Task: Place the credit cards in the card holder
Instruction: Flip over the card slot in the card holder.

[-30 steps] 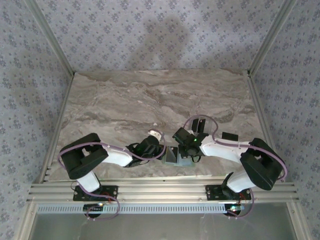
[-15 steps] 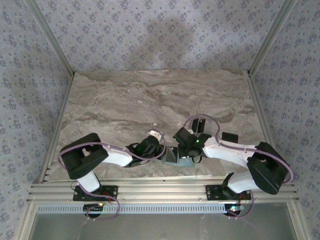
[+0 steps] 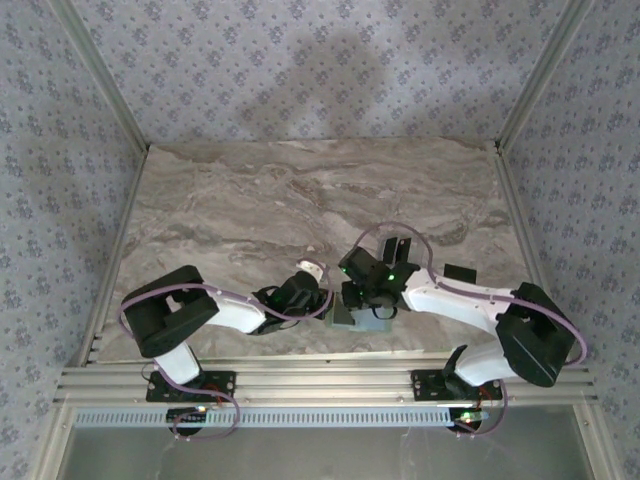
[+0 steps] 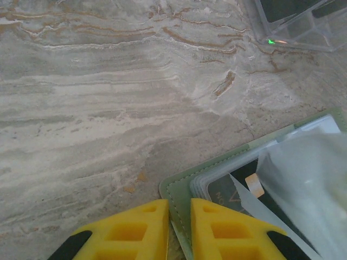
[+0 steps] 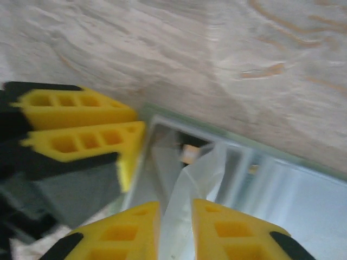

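Left wrist: card holder (image 4: 181, 187) corner between fingers of left pincer (image 4: 179, 210).

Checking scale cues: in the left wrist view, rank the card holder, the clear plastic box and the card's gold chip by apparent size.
1. card holder, cropped by the frame
2. clear plastic box, also cropped
3. gold chip

Top view: I look from high behind arm bases (image 3: 190, 385), down and forward over whole table (image 3: 250, 200), far off. Left wrist view: I sit close above table's near edge, facing past own fingers (image 4: 135, 230) at holder (image 4: 217, 162) corner. Right wrist view: equally close, blurred, facing same holder from opposite side. Both wrist views share holder and left gripper (image 5: 133, 120).
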### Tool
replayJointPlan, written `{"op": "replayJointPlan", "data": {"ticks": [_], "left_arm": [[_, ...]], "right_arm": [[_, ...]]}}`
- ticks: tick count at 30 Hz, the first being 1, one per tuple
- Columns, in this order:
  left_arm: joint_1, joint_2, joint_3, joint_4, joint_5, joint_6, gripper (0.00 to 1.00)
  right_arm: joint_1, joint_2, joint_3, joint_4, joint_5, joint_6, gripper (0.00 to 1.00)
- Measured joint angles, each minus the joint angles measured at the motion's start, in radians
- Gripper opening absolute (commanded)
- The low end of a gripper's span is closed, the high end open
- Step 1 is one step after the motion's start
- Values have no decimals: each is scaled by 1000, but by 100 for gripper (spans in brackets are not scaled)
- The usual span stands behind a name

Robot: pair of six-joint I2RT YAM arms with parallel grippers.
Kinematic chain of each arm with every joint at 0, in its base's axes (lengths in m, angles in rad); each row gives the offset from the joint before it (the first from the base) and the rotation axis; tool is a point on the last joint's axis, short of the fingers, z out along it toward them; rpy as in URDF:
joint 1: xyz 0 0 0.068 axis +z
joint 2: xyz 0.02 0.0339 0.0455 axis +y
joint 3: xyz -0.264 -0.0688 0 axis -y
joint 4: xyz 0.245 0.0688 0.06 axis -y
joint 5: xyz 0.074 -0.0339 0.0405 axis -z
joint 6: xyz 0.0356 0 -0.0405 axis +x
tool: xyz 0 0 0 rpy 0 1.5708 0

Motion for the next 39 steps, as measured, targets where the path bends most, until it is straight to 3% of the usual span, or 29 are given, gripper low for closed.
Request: {"op": "replayJointPlan", "data": {"ticks": [7,16,20,23,26,33,39], "left_arm": [[6,-21,-17,22,8,-26,19],[27,-51,-74,94,68,-71,28],[27,-97,-103,70,85,-80,32],[27,-147,-122,21,87,-90,35],[27,-217,-150,-51,79,-96,38],[36,-319,-168,-204,55,-95,43],[63,-384,-167,-306,45,-76,47]], "right_arm": [[-44,-1,-36,130,-154,27,40],[-31,-153,-38,61,-126,-8,60],[-38,-232,-38,-15,-69,-13,56],[-48,-237,-42,-47,-41,-18,40],[-53,-213,-63,-37,-35,-13,31],[-18,-33,-74,37,-40,-12,28],[-35,70,-71,81,-77,-27,39]]}}
